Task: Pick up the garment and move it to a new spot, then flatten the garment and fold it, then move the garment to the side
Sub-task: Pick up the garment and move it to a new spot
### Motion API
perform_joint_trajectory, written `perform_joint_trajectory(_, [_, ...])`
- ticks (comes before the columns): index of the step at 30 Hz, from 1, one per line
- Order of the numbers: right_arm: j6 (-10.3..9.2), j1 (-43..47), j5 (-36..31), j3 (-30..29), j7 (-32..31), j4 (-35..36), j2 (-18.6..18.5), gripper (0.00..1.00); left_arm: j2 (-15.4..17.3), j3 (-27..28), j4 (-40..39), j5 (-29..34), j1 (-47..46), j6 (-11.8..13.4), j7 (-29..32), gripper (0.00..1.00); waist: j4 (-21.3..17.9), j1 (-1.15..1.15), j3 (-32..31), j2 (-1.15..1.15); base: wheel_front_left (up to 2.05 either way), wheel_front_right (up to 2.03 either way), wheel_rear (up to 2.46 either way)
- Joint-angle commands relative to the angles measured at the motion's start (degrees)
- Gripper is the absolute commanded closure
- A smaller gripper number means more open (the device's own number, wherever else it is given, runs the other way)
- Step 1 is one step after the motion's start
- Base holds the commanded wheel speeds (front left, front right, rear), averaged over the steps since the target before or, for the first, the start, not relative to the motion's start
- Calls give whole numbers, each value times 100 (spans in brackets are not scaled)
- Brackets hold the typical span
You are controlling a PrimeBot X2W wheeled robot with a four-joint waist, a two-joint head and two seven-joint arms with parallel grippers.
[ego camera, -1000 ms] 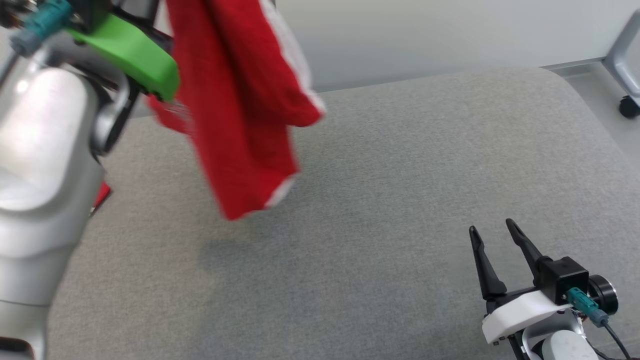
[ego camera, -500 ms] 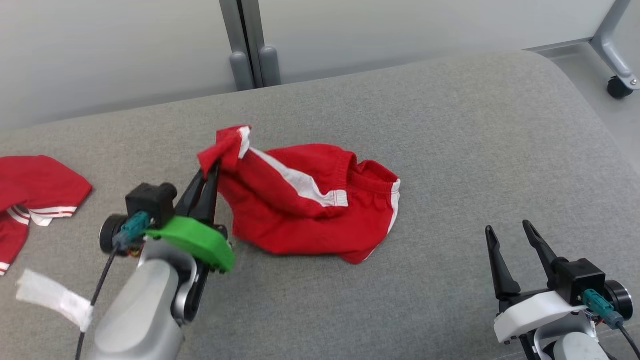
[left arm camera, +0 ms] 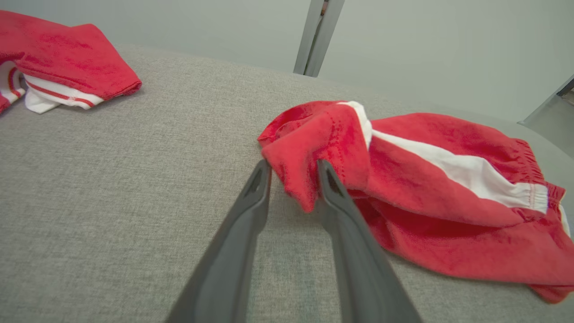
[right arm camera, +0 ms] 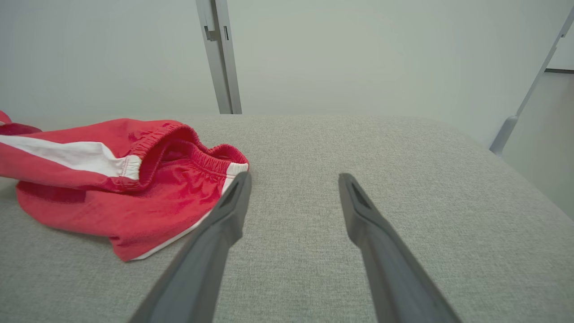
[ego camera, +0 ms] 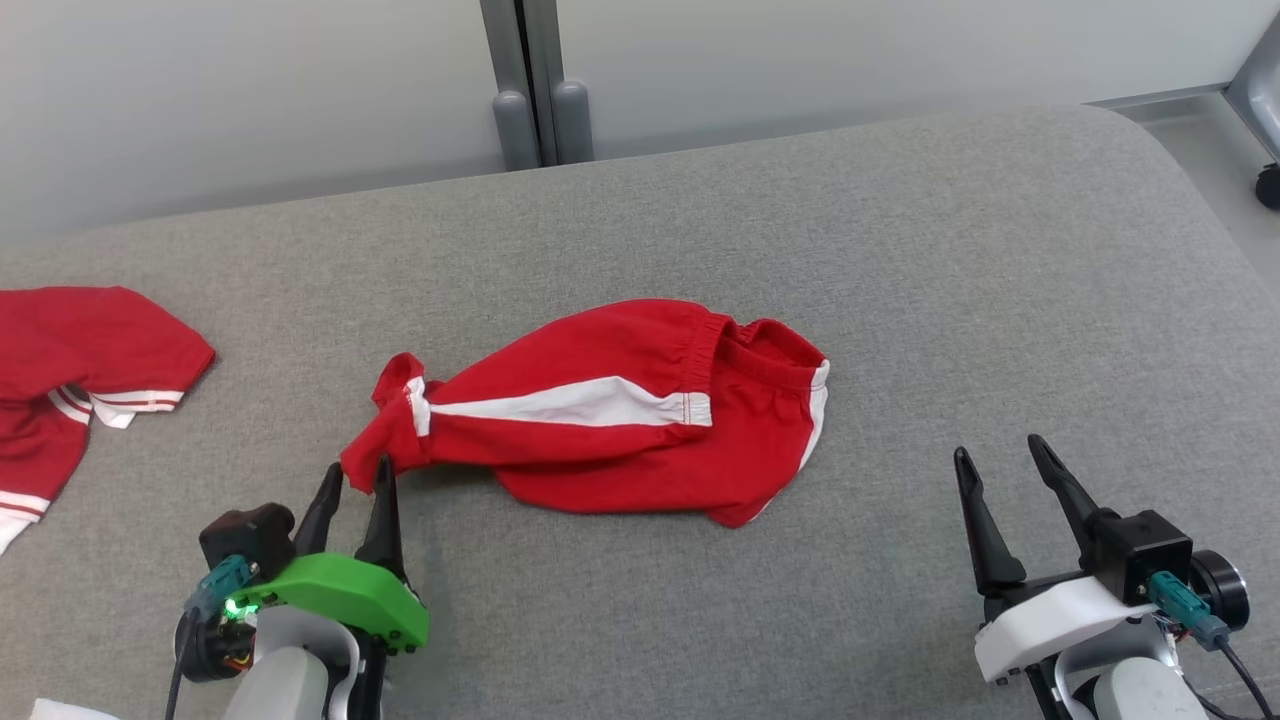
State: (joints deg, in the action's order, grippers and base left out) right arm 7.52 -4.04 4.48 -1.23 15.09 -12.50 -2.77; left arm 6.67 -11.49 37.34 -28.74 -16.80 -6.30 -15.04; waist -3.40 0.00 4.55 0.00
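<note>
The garment point(ego camera: 620, 420), red shorts with a white side stripe, lies crumpled on the grey padded surface point(ego camera: 900, 250), waistband toward the right. My left gripper point(ego camera: 357, 480) is at its left leg corner with the fingers parted. In the left wrist view the garment point(left arm camera: 426, 179) has that corner lying loosely between the two fingertips of the left gripper point(left arm camera: 293, 168), with bare surface showing in the gap. My right gripper point(ego camera: 1000, 455) stands open at the lower right, apart from the cloth. In the right wrist view the garment point(right arm camera: 112, 179) lies left of the right gripper point(right arm camera: 293, 179).
A second red garment with white trim point(ego camera: 70, 370) lies at the left edge, seen too in the left wrist view point(left arm camera: 58, 58). A white strip point(ego camera: 60, 710) peeks in at the bottom left. Grey posts point(ego camera: 540, 100) stand behind the surface, and a caster point(ego camera: 1268, 185) is at far right.
The garment went from hanging in the air to lying on the surface. My left gripper came down and back toward me and its fingers parted. The head camera tilted. The right arm stayed put.
</note>
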Motion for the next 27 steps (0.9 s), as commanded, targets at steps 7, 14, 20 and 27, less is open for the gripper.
perform_joint_trajectory(7, [-6, 71, -58, 19, 12, -17, -22, 0, -93, 501, -294, 376, 373, -84, -20, 0, 39, 0, -76, 0, 0, 0, 0])
perform_joint_trajectory(14, [-6, 101, -163, -16, 12, -19, -21, 0, -139, 582, -972, 807, 712, -120, -14, 0, 114, 0, -264, 0, 0, 0, 0])
perform_joint_trajectory(20, [-6, 137, -230, 7, 12, 44, -22, 0, -218, 542, -1514, 941, 1119, -121, -13, 0, 168, 0, -434, 0, 0, 0, 0])
perform_joint_trajectory(27, [-6, 273, -206, 70, 12, 34, -22, 0, -334, 632, -1899, 938, 1608, -122, -13, 0, 251, 0, -603, 0, 0, 0, 0])
